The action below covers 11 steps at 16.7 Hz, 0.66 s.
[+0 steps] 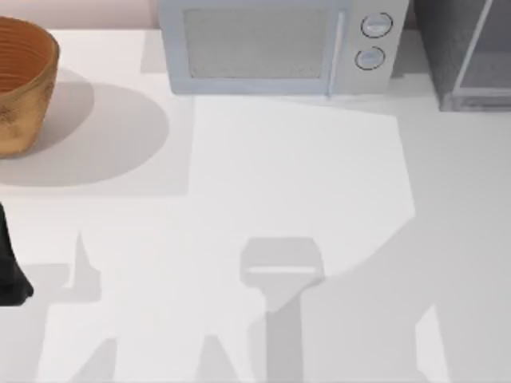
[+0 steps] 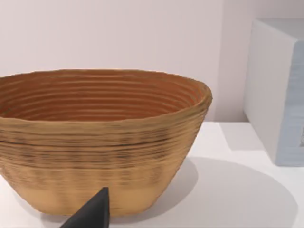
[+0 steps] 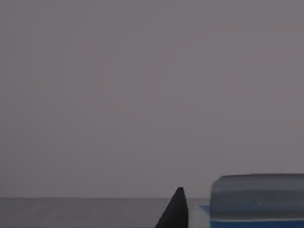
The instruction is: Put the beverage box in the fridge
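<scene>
1. At the upper right corner of the top view stands the fridge (image 1: 467, 56), a grey cabinet with a pale-framed translucent panel; I cannot tell from here whether its door is open or closed.
2. Low at the right of the right wrist view sits the beverage box (image 3: 256, 199), showing its grey top and a band of blue; the grey surround there suggests a position at or inside the fridge, though I cannot be sure.
3. One dark fingertip of the right gripper (image 3: 175, 211) rises just beside the carton; I cannot tell how wide it stands or whether it has hold of the carton.
4. At the left edge of the top view the left arm (image 1: 9, 267) is parked, its gripper facing the wicker basket (image 2: 102, 137); how far apart its fingers are is not visible.
5. Between basket and fridge stands the microwave (image 1: 279, 44).
6. Judging by this, delivery looks near its end; release and withdrawal appear left.
</scene>
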### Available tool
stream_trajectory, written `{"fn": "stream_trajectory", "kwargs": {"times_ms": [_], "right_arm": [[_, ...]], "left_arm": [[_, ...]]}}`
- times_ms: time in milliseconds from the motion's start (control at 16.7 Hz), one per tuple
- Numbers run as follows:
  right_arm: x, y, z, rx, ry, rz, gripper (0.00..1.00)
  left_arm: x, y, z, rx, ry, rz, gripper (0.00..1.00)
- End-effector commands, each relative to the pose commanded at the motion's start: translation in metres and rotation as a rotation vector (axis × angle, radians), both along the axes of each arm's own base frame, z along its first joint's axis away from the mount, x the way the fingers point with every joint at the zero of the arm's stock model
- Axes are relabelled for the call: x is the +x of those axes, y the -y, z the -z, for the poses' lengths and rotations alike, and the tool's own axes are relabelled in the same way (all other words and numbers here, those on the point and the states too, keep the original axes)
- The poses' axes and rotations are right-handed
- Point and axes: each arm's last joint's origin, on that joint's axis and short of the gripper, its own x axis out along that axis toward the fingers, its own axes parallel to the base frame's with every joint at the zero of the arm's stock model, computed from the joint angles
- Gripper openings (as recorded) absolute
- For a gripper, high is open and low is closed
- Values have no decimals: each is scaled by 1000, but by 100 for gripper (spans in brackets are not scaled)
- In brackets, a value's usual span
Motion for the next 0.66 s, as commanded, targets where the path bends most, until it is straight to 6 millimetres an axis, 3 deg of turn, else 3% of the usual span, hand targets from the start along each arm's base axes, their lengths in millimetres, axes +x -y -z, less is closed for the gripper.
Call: {"fn": "stream_trajectory", "kwargs": {"times_ms": [300,660], "right_arm": [[0,0,0,0,0,0,98],[0,0,0,0,0,0,100]], "left_arm": [[0,0,0,0,0,0,100],[0,0,0,0,0,0,100]]}}
